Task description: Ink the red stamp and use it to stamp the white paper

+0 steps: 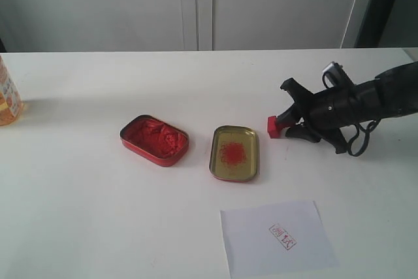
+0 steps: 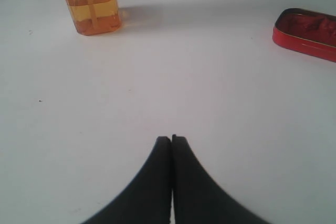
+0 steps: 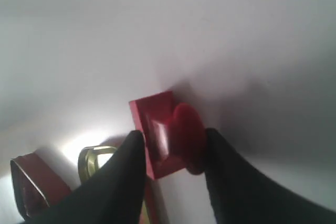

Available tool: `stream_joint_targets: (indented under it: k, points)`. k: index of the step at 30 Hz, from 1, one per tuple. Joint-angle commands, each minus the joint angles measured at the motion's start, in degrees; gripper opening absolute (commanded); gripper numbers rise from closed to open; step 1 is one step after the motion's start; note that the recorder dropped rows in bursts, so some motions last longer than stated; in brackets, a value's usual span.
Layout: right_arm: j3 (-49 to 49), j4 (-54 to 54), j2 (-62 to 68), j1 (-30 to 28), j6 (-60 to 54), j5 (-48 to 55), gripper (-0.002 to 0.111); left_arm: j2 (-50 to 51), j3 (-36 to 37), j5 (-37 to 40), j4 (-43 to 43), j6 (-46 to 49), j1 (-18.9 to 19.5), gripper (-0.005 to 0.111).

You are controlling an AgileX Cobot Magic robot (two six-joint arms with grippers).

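The red stamp is tipped on its side on the table at the right, base facing left. My right gripper is opening around it. In the right wrist view the red stamp sits between the two black fingers of that gripper, handle towards the camera. The white paper lies flat near the front edge with a small red imprint. My left gripper is shut on nothing above bare table and does not show in the exterior view.
A red rounded rectangular tin of red paste sits mid-table, and its gold-lined lid with a red smear lies beside it, left of the stamp. An orange bottle stands at the far left edge, ahead of the left gripper.
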Motion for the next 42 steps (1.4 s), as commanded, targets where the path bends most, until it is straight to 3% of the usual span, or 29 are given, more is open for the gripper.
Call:
stream_joint_targets:
  k: [1,20,30,33,42]
  points:
    - [-0.09,-2.92,-0.16,-0.63,2.54,-1.61,0.041,-0.25,0.22,-0.15,0.0,-0.14,0.03,0.0]
    - [-0.09,-5.52,-3.32,-0.63,5.84,-7.21,0.043,-0.25,0.22,-0.15,0.0,-0.14,0.03,0.0]
    - [-0.09,-14.49,-6.43,-0.63,7.82,-10.75,0.043,-0.25,0.22,-0.15,0.0,-0.14,0.03,0.0]
    - [-0.09,-16.25,-6.58,-0.63,7.82,-10.35,0.037,-0.25,0.22,-0.15,0.0,-0.14,0.03,0.0]
    - [-0.09,-24.04,-7.7,-0.63,7.82,-8.01,0.004,-0.25,0.22,-0.15,0.0,-0.14,0.03,0.0]
